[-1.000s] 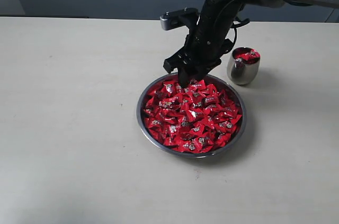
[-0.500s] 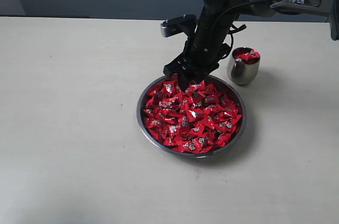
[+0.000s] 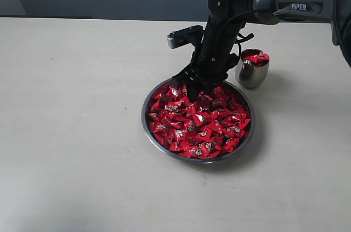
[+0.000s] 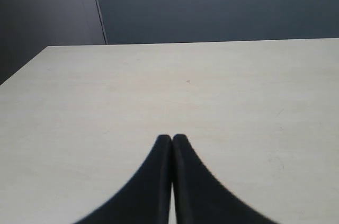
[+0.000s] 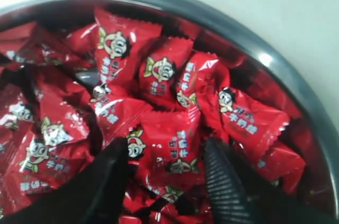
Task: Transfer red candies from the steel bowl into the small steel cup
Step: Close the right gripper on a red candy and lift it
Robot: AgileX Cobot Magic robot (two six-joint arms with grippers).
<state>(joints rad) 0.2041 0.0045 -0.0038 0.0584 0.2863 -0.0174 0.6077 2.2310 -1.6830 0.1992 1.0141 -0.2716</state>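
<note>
Candies (image 3: 200, 123) in shiny red wrappers filled the bowl (image 3: 144, 118), heaped across it almost to the rim. A few more showed at the mouth of the cup (image 3: 250, 74). In the right wrist view, each wrapper carried a small cartoon face and white lettering, and the ends were crimped. The bowl sat near the middle of the table (image 3: 71, 133). The cup stood upright just beside it, off its far right edge; whether the two touched could not be told.

The right gripper (image 3: 193, 85) pointed down into the far side of the heap, close inside the rim, with its tips among the top candies. In the right wrist view its jaws stood spread. One candy lay flat between the two fingers (image 5: 225, 184), and the inner face of that finger was ridged. Whether either finger pressed on the wrapper could not be told. The dark arm (image 3: 222, 29) reached in from the upper right of the exterior view, passing just left of the cup.

The left gripper (image 4: 172, 139) had its black fingers pressed together tip to tip over the pale tabletop. A dark grey-blue wall (image 4: 212, 1) stood beyond the table's far edge.
</note>
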